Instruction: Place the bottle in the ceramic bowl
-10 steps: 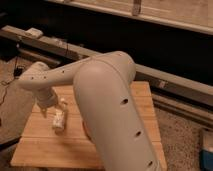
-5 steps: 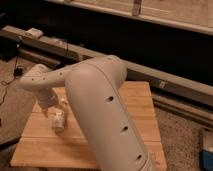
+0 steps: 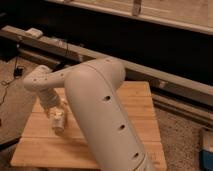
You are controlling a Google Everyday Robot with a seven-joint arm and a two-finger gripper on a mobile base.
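The bottle (image 3: 58, 120) is whitish-cream and lies on the left part of the wooden table (image 3: 142, 107). My gripper (image 3: 54, 107) is at the end of the pale arm (image 3: 100, 110), right over the bottle's far end and touching or almost touching it. It does not hold the bottle. The ceramic bowl is hidden, likely behind the big arm segment that covers the table's middle.
A long metal rail (image 3: 165, 82) runs behind the table, with a dark wall beyond. A small pale box (image 3: 34, 33) sits on the rail at far left. Cables (image 3: 12, 75) lie on the floor at left. A blue-white object (image 3: 207, 150) is at lower right.
The large arm segment has swung left and closer, covering more of the table's middle. The gripper has come down a little, and the bottle has stayed at about the same spot.
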